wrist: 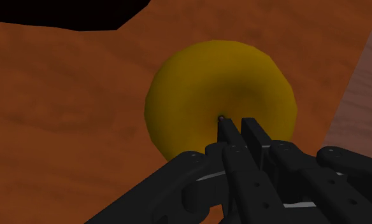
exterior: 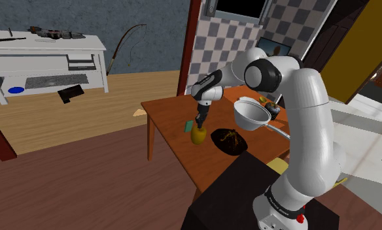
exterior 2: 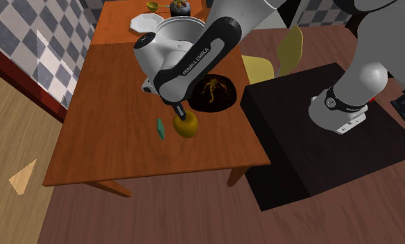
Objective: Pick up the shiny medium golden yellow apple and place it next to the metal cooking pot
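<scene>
apple (exterior 2: 186, 127) | upright on table (exterior 2: 111, 104), stem end up | gripper (wrist: 237, 122) closed together at stem, clasping nothing

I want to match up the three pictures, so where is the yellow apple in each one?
Shoulder view: the yellow apple is mid-picture, just left of the dark plate.
Second exterior view: the apple is near the middle, below and left of the dark plate.
Wrist view: the apple is just beyond the end effector, with the brown table behind.
Shared landmark: the black end effector at the apple's top.
</scene>
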Motion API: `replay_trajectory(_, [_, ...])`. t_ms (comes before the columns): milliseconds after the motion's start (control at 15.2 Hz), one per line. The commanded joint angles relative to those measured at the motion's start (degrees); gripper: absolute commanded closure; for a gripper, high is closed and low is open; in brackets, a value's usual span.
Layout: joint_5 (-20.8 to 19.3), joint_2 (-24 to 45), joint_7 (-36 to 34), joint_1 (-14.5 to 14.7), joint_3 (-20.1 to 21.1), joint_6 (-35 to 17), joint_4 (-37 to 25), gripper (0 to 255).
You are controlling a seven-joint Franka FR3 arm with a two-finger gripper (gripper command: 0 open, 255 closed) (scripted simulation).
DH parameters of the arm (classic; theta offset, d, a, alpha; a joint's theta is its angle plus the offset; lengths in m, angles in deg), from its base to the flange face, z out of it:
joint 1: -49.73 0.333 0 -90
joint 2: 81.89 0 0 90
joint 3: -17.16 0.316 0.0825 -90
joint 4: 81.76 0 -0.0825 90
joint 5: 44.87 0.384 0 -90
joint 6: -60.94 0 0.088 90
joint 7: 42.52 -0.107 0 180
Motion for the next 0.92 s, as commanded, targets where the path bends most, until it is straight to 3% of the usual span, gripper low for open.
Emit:
replay_trajectory(0, [-0.1,-0.6,-0.1,0.1,-0.1,0.5,0.2,255])
replay_trajectory(858, [-2.0,-7.9,-1.5,1.0,-1.4,6.9,0.9,255])
